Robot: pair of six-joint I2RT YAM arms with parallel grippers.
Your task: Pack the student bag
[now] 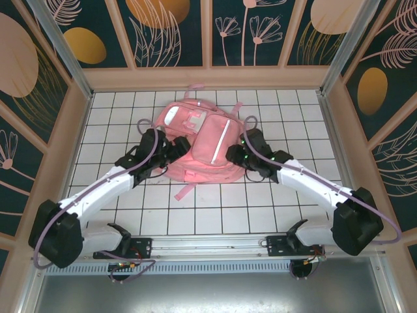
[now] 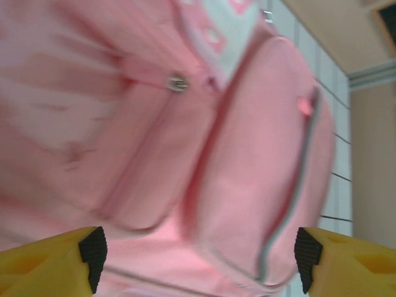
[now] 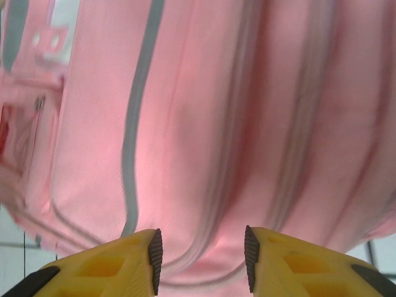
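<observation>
Working at the bag [image 1: 202, 140], lying flat on the table [image 1: 215, 215], we held the right gripper part open above its right side with the left gripper [image 2: 198, 263] spread empty, and judged a taut hold best for opening it.

— Framed close up: pink student bag [image 3: 204, 124], crossed top to bottom by a grey stripe [image 3: 133, 154].
— And low in frame?
— Right gripper [image 3: 201, 260], yellow fingers tipped with black pads [image 3: 154, 257], set apart, bag fabric bulging between. Not gripped. White tiled table [image 3: 11, 238] at the lower corners.
</observation>
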